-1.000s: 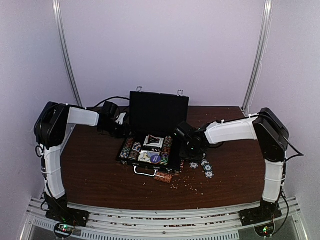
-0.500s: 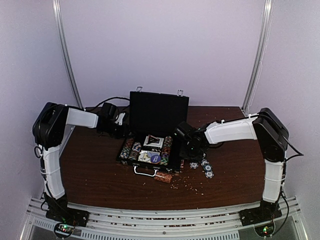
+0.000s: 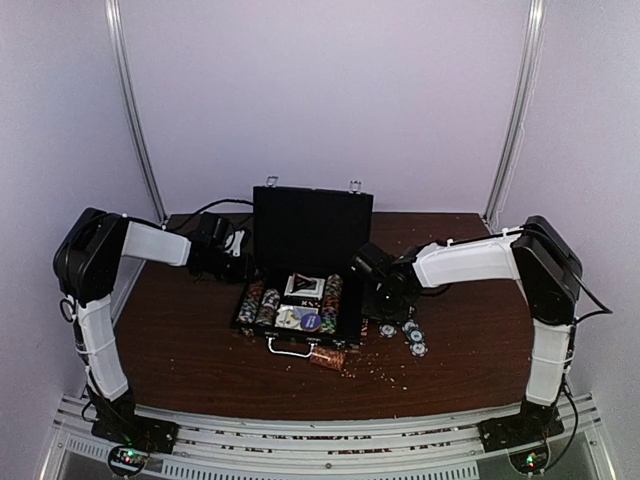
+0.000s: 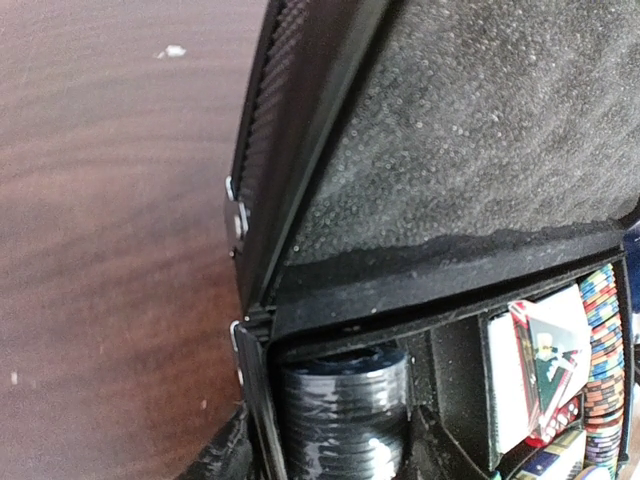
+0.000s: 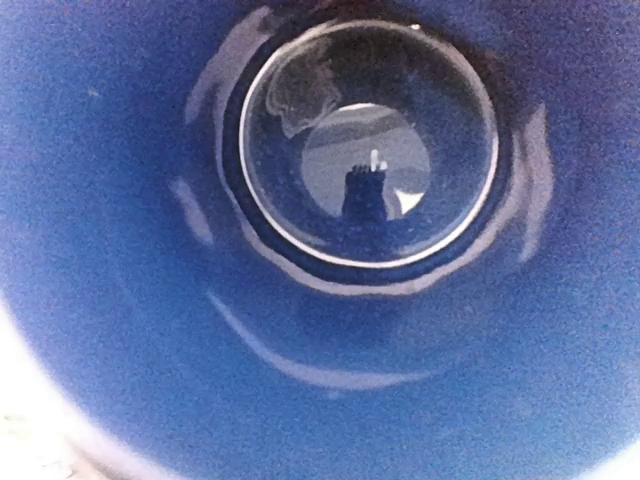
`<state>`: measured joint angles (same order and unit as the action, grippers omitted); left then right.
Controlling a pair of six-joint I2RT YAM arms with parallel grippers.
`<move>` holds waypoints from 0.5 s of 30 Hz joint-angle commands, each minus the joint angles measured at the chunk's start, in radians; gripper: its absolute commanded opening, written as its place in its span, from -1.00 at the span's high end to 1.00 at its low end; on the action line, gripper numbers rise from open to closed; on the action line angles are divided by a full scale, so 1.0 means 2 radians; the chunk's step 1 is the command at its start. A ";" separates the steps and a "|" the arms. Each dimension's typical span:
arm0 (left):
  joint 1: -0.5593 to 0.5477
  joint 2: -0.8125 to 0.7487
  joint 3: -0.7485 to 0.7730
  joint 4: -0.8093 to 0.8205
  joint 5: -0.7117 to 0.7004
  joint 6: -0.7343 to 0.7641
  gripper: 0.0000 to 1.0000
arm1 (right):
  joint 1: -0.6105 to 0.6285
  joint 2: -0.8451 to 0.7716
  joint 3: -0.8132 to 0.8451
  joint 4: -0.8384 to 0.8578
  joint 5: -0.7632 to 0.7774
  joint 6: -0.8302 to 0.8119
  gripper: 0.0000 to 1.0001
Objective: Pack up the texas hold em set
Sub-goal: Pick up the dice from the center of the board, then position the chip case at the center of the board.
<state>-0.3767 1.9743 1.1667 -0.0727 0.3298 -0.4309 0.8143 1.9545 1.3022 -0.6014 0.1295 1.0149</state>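
**Asker:** What lies around you, seen from above?

**Me:** The open briefcase [image 3: 312, 232] sits mid-table [image 3: 170, 340], with its lid upright toward the back wall and its handle [image 3: 290, 347] facing my bases. Poker chips [image 3: 257, 300] and card decks [image 3: 306, 285] fill its tray. My left pincer [image 3: 232, 258] is at the lid's left edge, and my right pincer [image 3: 386, 298] is just beside the case's right side. Loose chips [image 3: 412, 336] lie on the wood to the right of the case, near my right arm. A reddish-brown clump [image 3: 328, 357] that I cannot identify lies by the handle, with tiny specks [image 3: 375, 368] scattered to its right.

**Asker:** Are your pincers apart or together?

**Me:** From up there both are dark lumps, so I cannot tell.

**Asker:** What does the left wrist see?

**Me:** The lid's edge runs right through the middle and its foam lining [image 4: 480, 130] fills the upper right. A silver fitting [image 4: 238, 218] sits on the side. Below it, a stack of dark chips [image 4: 345, 405] fills the corner compartment. The decks and striped chips lie farther right. Nothing there shows whether my fingers grip, so I cannot tell.

**Asker:** And the right wrist?

**Me:** A blue, clear-wrapped stack of poker chips fills nearly the whole view, with its glossy round end [image 5: 365, 150] straight ahead. It blocks nearly everything else, including my own fingers, so again I cannot tell.
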 commanded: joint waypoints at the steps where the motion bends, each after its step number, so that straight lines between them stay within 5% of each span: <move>1: -0.019 -0.005 -0.045 -0.083 -0.005 0.008 0.13 | 0.006 -0.040 -0.003 -0.020 0.006 -0.016 1.00; 15: -0.044 -0.062 -0.092 -0.081 0.002 -0.017 0.07 | 0.057 -0.076 0.048 -0.058 0.013 -0.049 1.00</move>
<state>-0.4179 1.8668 1.0386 -0.0708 0.2756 -0.4934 0.8764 1.8133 1.3201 -0.6838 0.1322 0.9493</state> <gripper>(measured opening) 0.462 0.122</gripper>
